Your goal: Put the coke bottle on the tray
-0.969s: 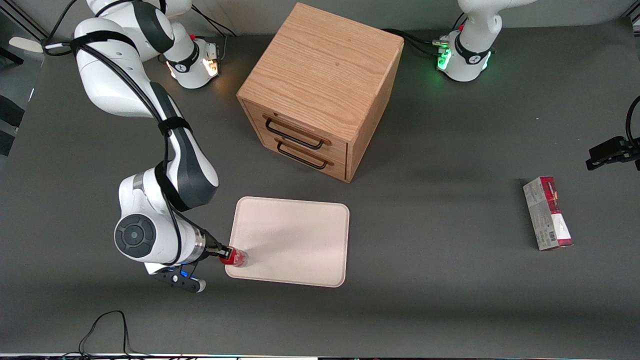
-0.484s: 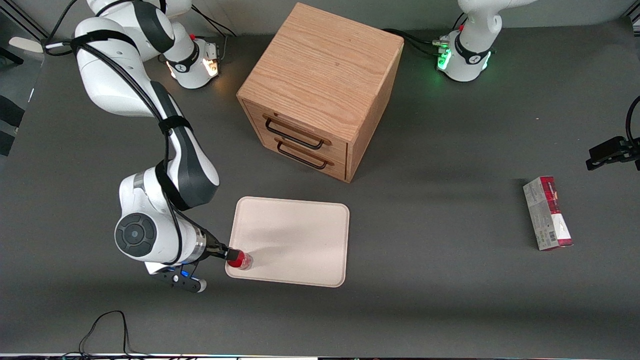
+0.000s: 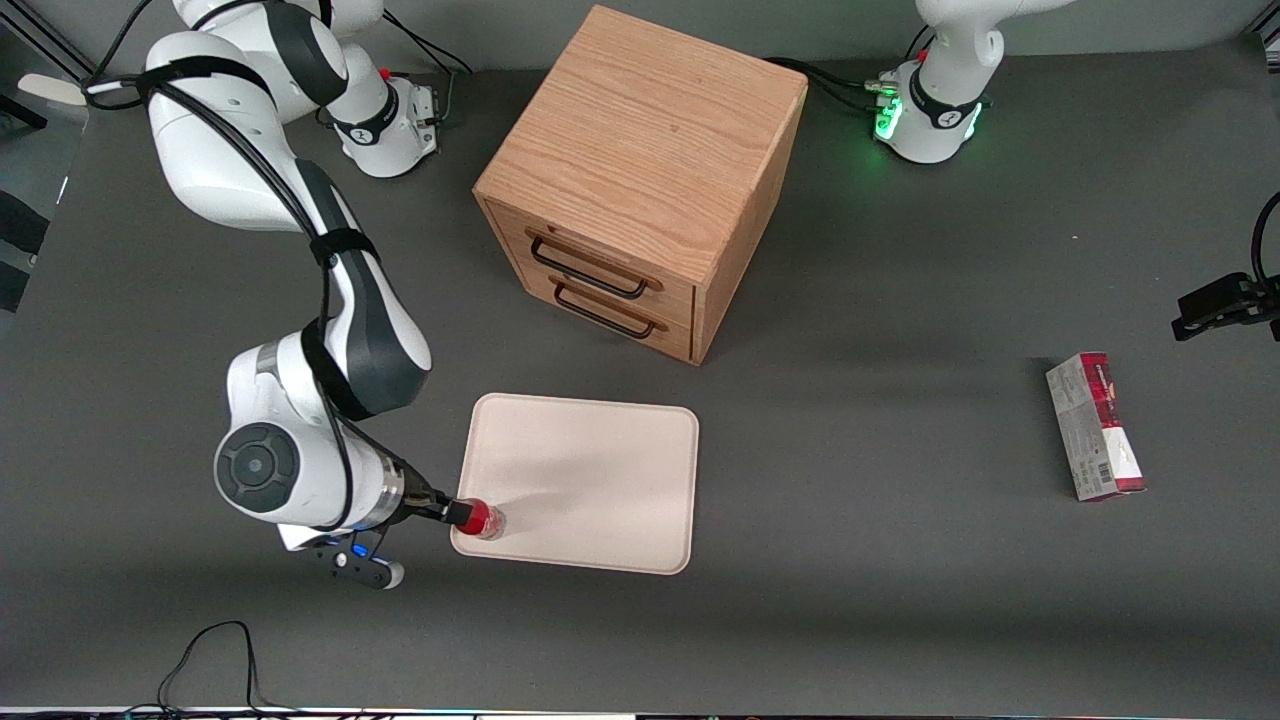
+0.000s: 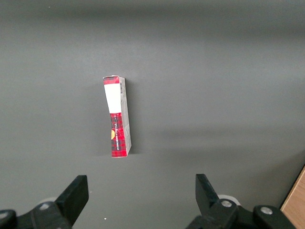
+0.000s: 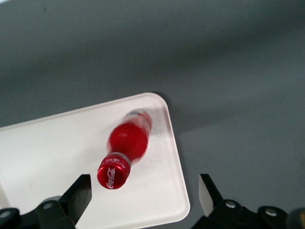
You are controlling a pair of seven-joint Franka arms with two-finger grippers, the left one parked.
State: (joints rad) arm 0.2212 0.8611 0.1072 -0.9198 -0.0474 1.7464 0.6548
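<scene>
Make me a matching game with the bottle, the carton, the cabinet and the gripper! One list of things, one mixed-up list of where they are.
Things:
1. bottle
2. carton
3. cabinet
4. gripper

Places:
A. toward the parked arm's end of the table
B. open above the bottle
C. standing near a corner of the tray
D. farther from the front camera than the tray

Pairs: 1-C, 2-A, 3-D, 4-B

R arm: bent low, wrist tilted down | tool (image 5: 143, 191): fingers (image 5: 78, 193) spread wide, nothing gripped
</scene>
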